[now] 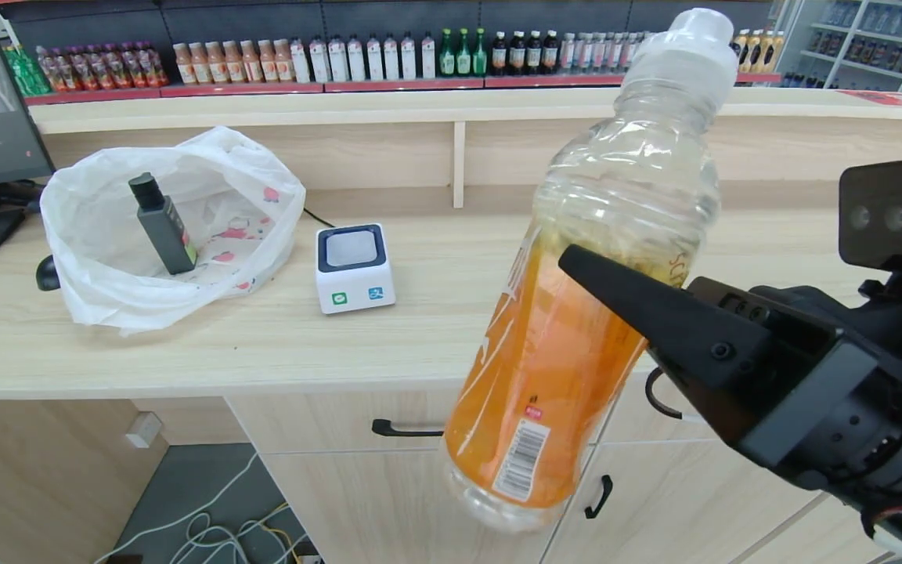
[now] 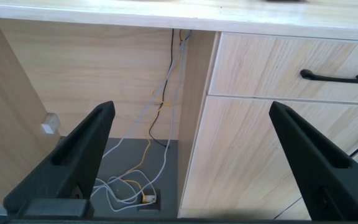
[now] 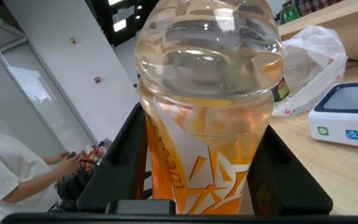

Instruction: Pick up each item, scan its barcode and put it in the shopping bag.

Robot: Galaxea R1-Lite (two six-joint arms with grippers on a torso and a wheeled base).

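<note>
Head view: dark bottle (image 1: 163,227) stands in the shopping bag (image 1: 91,290) — my right claw (image 3: 201,174), clamped on the orange drink bottle (image 1: 568,329) aloft right of the scanner (image 1: 353,268), owes scan and bagging; left claw (image 2: 191,106) apart, empty.

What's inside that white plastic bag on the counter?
A dark bottle with a black cap stands slightly tilted inside the shopping bag, on its printed lining. The bag's crumpled near wall covers part of the bottom, so anything lying low there cannot be seen.
</note>
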